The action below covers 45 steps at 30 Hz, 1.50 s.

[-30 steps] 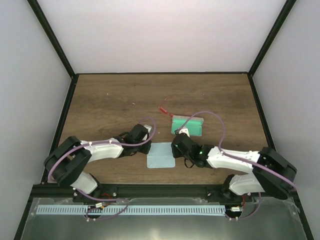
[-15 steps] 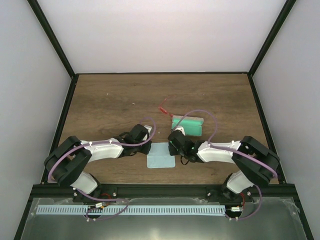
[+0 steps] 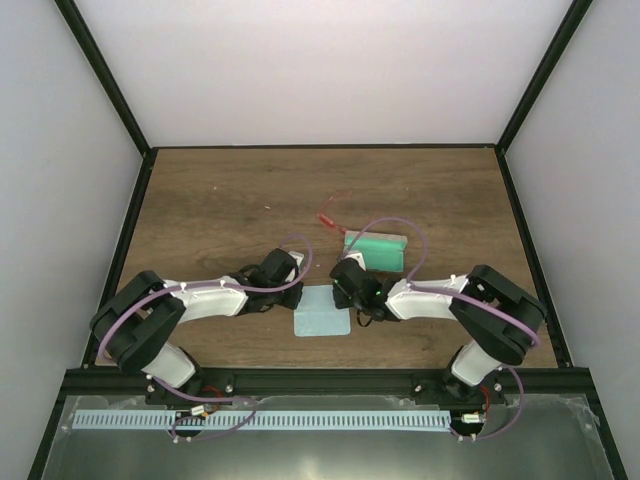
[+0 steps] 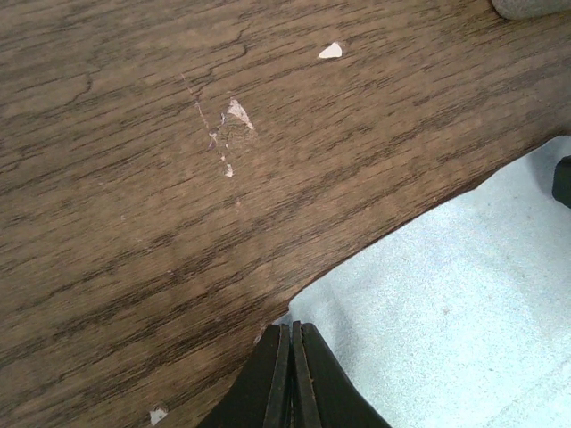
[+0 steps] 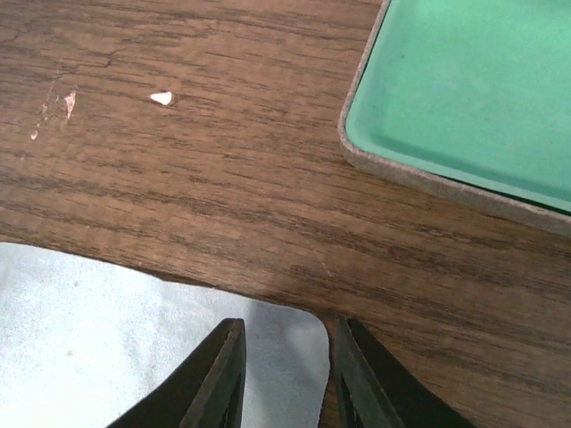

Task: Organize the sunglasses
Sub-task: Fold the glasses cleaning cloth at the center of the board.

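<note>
The sunglasses (image 3: 325, 218), thin and red, lie on the table beyond the open grey case (image 3: 377, 250) with green lining. They do not show in either wrist view. The pale blue cloth (image 3: 322, 313) lies flat between the arms. My left gripper (image 3: 296, 291) is shut on the cloth's far left corner; in the left wrist view the black fingertips (image 4: 292, 332) pinch the cloth (image 4: 446, 303) at its edge. My right gripper (image 3: 346, 287) is open, its jaws straddling the cloth's far right corner (image 5: 290, 352), low over the table. The case (image 5: 464, 89) lies just beyond it.
Brown wooden table (image 3: 220, 210) with pale chips in its surface (image 4: 234, 111). Black frame posts and white walls stand on three sides. The case's grey corner (image 4: 535, 7) shows at the top right of the left wrist view.
My right gripper has moved left from beside the case to the cloth's far right corner. My left gripper has stayed shut at the far left corner.
</note>
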Tool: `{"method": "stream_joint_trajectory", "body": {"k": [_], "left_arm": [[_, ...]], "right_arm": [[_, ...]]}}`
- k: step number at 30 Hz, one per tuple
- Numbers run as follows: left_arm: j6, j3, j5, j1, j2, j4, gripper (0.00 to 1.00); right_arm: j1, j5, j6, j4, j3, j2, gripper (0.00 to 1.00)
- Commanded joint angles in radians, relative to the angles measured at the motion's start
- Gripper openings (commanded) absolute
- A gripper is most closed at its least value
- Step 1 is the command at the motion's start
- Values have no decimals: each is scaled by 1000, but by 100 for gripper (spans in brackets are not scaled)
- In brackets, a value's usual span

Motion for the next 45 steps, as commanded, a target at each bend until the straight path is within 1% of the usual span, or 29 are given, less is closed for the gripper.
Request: {"method": "stream_joint_trajectory", "body": {"k": [1, 6, 12, 20, 23, 27, 36, 45], "left_arm": [[-1, 1, 2, -5, 11, -3, 4], [-1, 3, 3, -3, 11, -3, 4], [-2, 2, 4, -3, 10, -5, 4], [0, 4, 11, -3, 17, 2, 4], [12, -2, 33, -14, 2, 21, 4], [12, -1, 8, -25, -18, 18, 4], [9, -14, 0, -24, -55, 29, 4], [0, -41, -4, -25, -114, 48, 4]], "right_arm": [[-7, 18, 9, -8, 30, 34, 28], [-8, 25, 13, -13, 32, 41, 24], [-7, 28, 19, -16, 31, 39, 16], [-8, 23, 29, -18, 34, 47, 1], [-6, 14, 32, -18, 32, 34, 1], [-6, 12, 29, -24, 31, 10, 1], [8, 13, 30, -30, 20, -62, 1], [29, 25, 46, -36, 7, -83, 1]]}}
